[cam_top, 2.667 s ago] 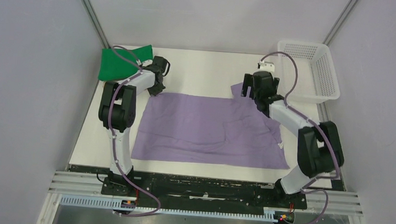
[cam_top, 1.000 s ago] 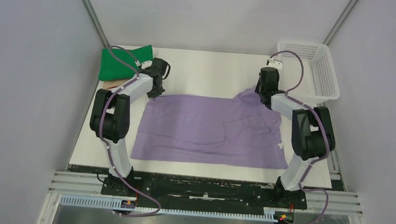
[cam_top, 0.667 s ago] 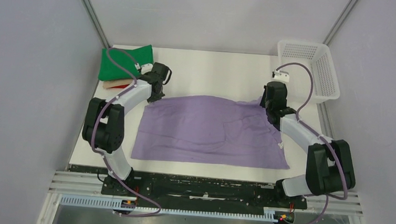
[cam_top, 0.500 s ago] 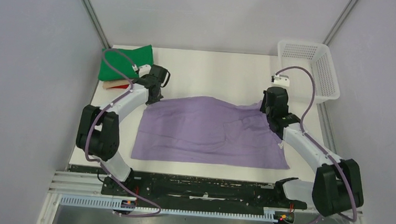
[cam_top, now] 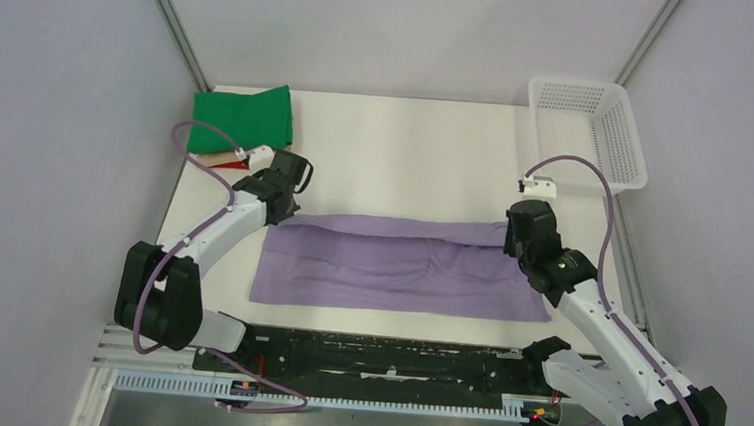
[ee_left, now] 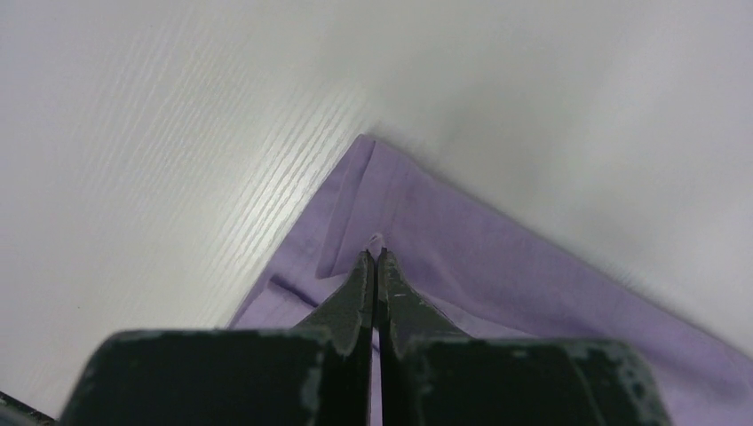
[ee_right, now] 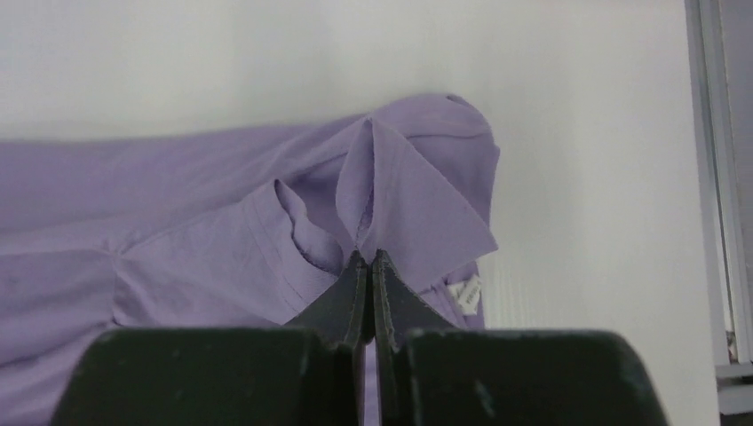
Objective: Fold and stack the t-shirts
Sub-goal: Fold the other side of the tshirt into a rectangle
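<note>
Purple cloth crosses the top view: the lavender t-shirt [cam_top: 399, 265] lies doubled into a long band between the left gripper [cam_top: 283, 209] and right gripper [cam_top: 517, 241], one at each far corner, likely so the fold lands even. A green t-shirt [cam_top: 239, 121] sits beyond the left gripper. The left wrist view shows jaws clamped on a corner nip. In the right wrist view, jaws pinch bunched cloth, with a white label [ee_right: 465, 295] just right. The layers beneath are hidden.

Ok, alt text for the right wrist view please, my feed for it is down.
The right gripper is shut on a pinched fold of the lavender t-shirt, which lies rumpled on the white table. A small white label shows on the cloth just right of the gripper.
</note>
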### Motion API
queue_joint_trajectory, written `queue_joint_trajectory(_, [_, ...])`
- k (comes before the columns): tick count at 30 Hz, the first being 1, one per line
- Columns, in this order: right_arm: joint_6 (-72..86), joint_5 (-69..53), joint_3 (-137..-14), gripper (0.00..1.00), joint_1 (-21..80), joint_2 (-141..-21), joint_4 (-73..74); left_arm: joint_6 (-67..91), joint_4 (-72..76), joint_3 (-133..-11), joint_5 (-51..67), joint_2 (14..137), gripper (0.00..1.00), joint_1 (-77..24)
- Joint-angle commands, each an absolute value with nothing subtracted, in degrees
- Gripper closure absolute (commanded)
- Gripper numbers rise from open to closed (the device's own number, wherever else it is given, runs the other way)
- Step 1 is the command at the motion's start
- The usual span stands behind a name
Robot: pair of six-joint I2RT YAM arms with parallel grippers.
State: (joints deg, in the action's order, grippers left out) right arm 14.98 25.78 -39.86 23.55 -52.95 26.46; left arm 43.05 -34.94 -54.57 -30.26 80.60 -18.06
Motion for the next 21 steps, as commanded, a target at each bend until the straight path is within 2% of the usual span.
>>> queue_joint_trajectory(1, [16.41,26.37,-38.53,1.00,24.26,-48.99,37.35,46.85,-36.12,-51.56,-34.21,75.60,0.98,-18.72])
queue_joint_trajectory(8, [16.47,18.32,-34.66,0.98,24.59,-46.75,40.10,47.46,-35.67,-48.25,-33.66,73.83,0.93,-20.87])
queue_joint_trajectory(10, [16.80,16.09,-33.01,0.96,24.70,-47.08,41.29,47.95,-36.19,-47.48,-33.52,74.02,0.93,-21.53])
queue_joint_trajectory(14, [17.94,11.05,-31.06,0.85,25.09,-46.41,45.30,51.71,-42.18,-46.92,-37.26,73.01,0.81,-21.75])
queue_joint_trajectory(15, [16.99,7.84,-30.31,0.79,25.14,-45.86,45.73,52.53,-43.78,-46.87,-38.03,72.12,0.71,-21.71])
queue_joint_trajectory(16, [15.75,4.86,-29.10,0.70,25.09,-45.10,45.70,53.37,-45.27,-46.64,-38.37,71.11,0.66,-21.71])
queue_joint_trajectory(17, [14.38,1.52,-27.99,0.56,25.11,-44.42,45.75,54.24,-46.42,-46.51,-38.26,69.55,0.62,-21.81])
queue_joint_trajectory(18, [13.54,-1.05,-27.34,0.41,25.09,-43.98,45.98,55.21,-47.32,-46.34,-37.92,68.00,0.53,-21.92])
queue_joint_trajectory(19, [12.83,-2.57,-27.23,0.31,25.13,-43.54,46.45,55.59,-47.37,-46.15,-37.49,65.81,0.34,-22.06])
queue_joint_trajectory(20, [12.10,-3.38,-27.64,0.27,25.07,-43.17,47.03,55.87,-47.37,-46.21,-37.27,63.84,0.08,-22.20])
queue_joint_trajectory(21, [11.56,-3.43,-28.58,0.21,25.15,-42.81,47.42,55.82,-47.34,-46.49,-36.97,62.23,0.01,-22.24])
